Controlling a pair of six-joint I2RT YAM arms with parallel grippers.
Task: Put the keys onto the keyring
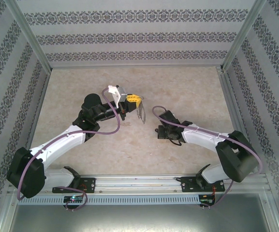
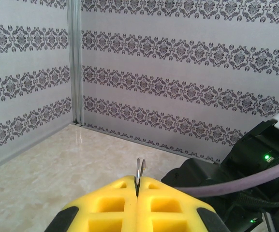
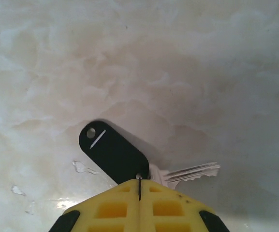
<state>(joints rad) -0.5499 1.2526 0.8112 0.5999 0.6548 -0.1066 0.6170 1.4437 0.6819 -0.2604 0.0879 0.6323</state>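
Pinching the keyring (image 2: 139,169), left gripper (image 2: 137,186) faces a patterned wall (image 2: 178,72); right gripper (image 3: 139,186) clamps the key (image 3: 112,150).

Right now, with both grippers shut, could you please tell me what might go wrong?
The left gripper pinches the thin silvery metal keyring on bare wire alone, so it could slip or twist. The right gripper holds the small silver key where it joins a black tag, so it might pivot.
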